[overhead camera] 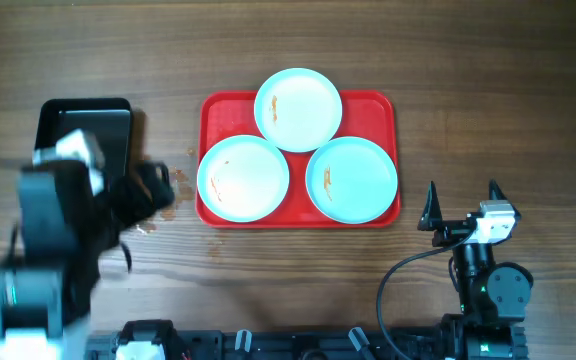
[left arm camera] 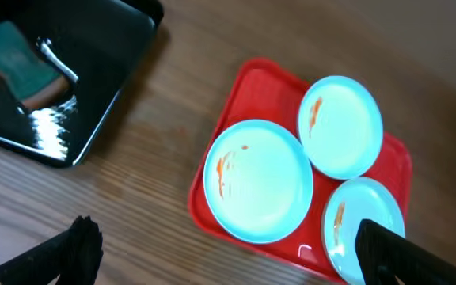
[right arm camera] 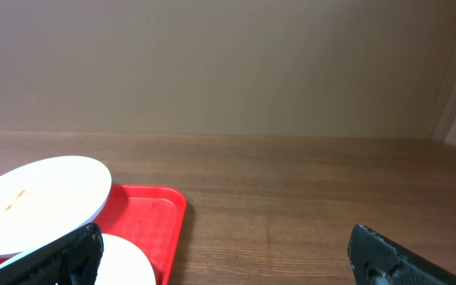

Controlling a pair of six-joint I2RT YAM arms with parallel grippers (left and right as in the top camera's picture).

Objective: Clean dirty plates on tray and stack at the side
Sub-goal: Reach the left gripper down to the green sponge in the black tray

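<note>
The red tray (overhead camera: pixel 378 106) lies at the table's centre and holds three pale aqua plates, each with a small orange smear. One plate (overhead camera: pixel 298 108) rests at the back on the rims of the other two, the left plate (overhead camera: pixel 243 178) and the right plate (overhead camera: pixel 352 178). My left gripper (overhead camera: pixel 153 190) is blurred, open and empty, hanging just left of the tray; its wrist view shows the plates (left arm camera: pixel 258 180) (left arm camera: pixel 340 125) (left arm camera: pixel 362 229) from above. My right gripper (overhead camera: pixel 463 200) stands open and empty near the tray's front right corner, with the tray (right arm camera: pixel 153 210) and two plates (right arm camera: pixel 42 202) (right arm camera: pixel 121 261) at its left.
A black rectangular tray (overhead camera: pixel 118 108) sits at the far left and holds a green sponge (left arm camera: pixel 10 67) with a shiny wet patch beside it. A few small orange-brown specks (overhead camera: pixel 181 178) mark the wood between the two trays. Bare wood extends right of the red tray.
</note>
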